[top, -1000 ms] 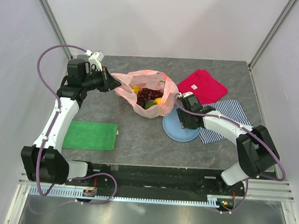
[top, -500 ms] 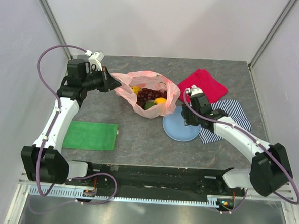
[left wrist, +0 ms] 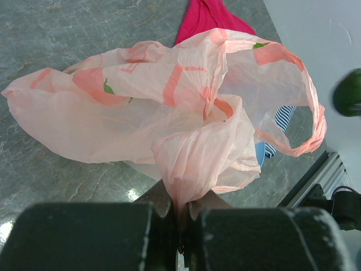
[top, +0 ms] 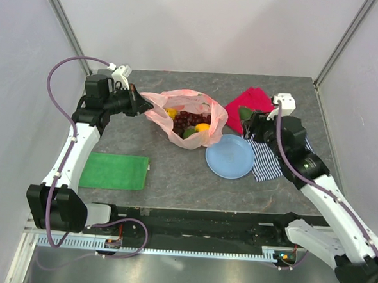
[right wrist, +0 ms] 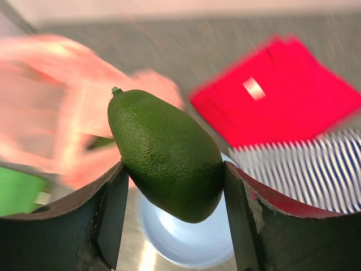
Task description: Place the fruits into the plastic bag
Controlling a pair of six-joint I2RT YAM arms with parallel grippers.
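Green avocado (right wrist: 166,155) clamped in my right gripper (right wrist: 174,195), fingers wide; left gripper (left wrist: 180,210) pinched shut on plastic bag (left wrist: 141,113). Next: carry over its mouth.

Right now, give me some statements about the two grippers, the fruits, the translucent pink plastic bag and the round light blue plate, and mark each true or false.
1. The right gripper holds the green avocado between its fingers. True.
2. Fruit lies on the round light blue plate. False: no fruit lies on the plate.
3. The left gripper is shut on a bunched edge of the translucent pink plastic bag. True.
4. The dark red grape bunch rests on the flat green cloth. False: the grapes sit inside the bag, and the cloth lies apart, near the left arm.
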